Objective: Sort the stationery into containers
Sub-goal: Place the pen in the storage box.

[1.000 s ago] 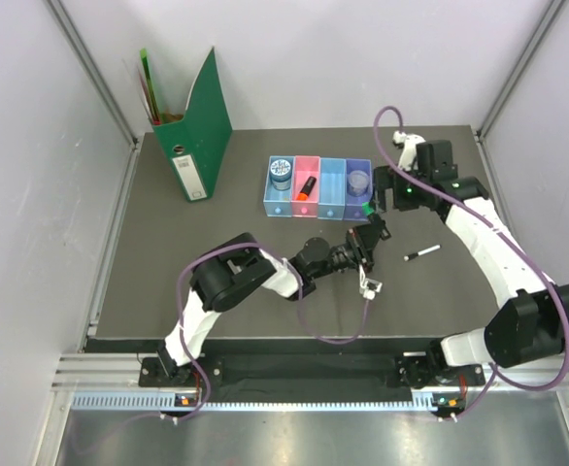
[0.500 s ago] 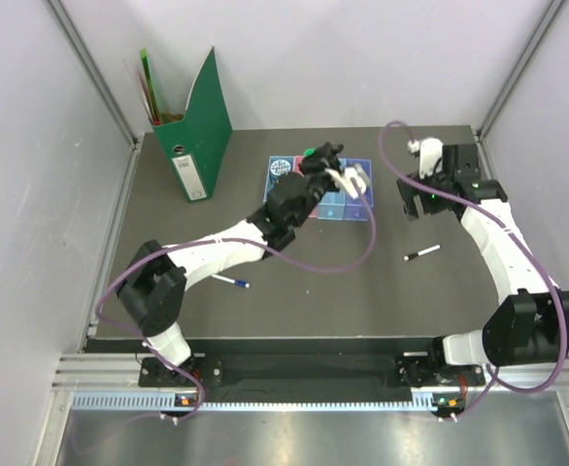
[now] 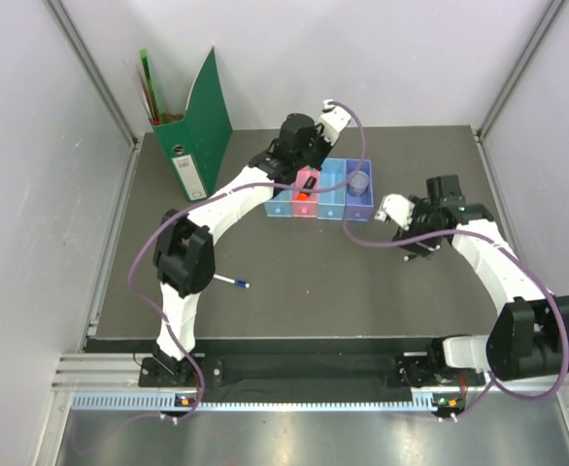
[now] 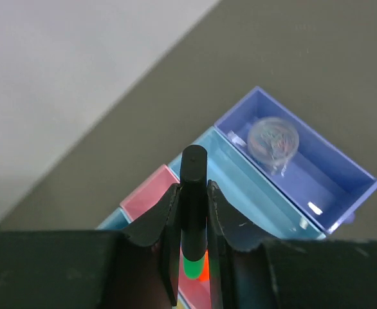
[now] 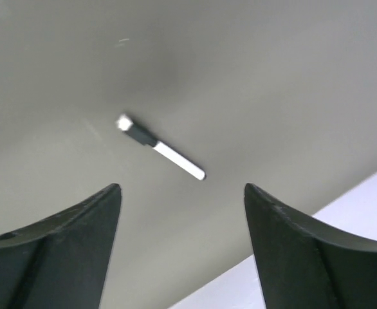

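My left gripper (image 4: pixel 193 190) is shut on the black green-capped marker (image 4: pixel 193 168) and holds it upright above the pink tray (image 4: pixel 145 201), where the orange highlighter (image 4: pixel 206 271) lies. In the top view this gripper (image 3: pixel 300 146) hovers at the back of the tray row. The light blue tray (image 4: pixel 243 190) is next to it. The purple tray (image 4: pixel 333 175) holds a clear disc (image 4: pixel 273 138). My right gripper (image 5: pixel 182 187) is open above a white pen with a black cap (image 5: pixel 161 148) on the table. A white blue-capped pen (image 3: pixel 231 282) lies at the front left.
The tall green file holder (image 3: pixel 195 126) stands at the back left. The left arm (image 3: pixel 231 194) stretches across the blue tray (image 3: pixel 275 206) and hides most of it. Purple cables loop over the table's middle. Frame posts stand at the back corners.
My left arm swung from mid-table to the back, carrying the marker over the trays. My right gripper moved from beside the trays down and forward over the black-capped pen.
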You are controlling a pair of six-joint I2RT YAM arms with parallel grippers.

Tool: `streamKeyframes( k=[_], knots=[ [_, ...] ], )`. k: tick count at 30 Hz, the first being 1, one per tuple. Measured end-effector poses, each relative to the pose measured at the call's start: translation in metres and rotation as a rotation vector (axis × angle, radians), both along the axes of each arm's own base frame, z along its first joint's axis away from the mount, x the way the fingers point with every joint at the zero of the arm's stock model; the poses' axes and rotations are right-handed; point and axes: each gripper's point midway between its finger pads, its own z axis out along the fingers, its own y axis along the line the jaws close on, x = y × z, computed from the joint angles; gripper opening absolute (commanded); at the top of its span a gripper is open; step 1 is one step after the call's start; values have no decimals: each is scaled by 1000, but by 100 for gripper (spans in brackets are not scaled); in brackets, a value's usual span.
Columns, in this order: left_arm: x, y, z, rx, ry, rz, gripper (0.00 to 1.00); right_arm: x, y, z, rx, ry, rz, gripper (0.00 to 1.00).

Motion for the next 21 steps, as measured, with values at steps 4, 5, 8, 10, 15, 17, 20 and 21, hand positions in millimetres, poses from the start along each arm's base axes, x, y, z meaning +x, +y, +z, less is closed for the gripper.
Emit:
streamKeyframes(
  k=[4, 5, 8, 10, 15, 17, 20, 21],
  knots=[
    [11, 3, -48, -13, 172, 3, 0, -15, 11, -21, -74, 16, 167, 70],
    [14, 5, -60, -17, 217, 7, 0, -18, 14, -25, -87, 22, 200, 70],
    [23, 8, -86, -29, 313, 20, 0, -23, 19, -36, -114, 29, 263, 67],
    [26, 11, -100, -34, 362, 25, 0, -22, 22, -39, -122, 27, 286, 66],
    [35, 14, -114, -52, 433, 26, 0, -14, 24, -56, -130, 68, 299, 64],
    [35, 14, -118, -67, 457, 22, 0, -10, 24, -64, -134, 93, 299, 63],
    [33, 17, -124, -75, 493, 19, 0, -2, 25, -71, -139, 103, 298, 62],
    [33, 17, -125, -76, 500, 19, 0, 0, 25, -72, -141, 104, 299, 62]
  ],
)
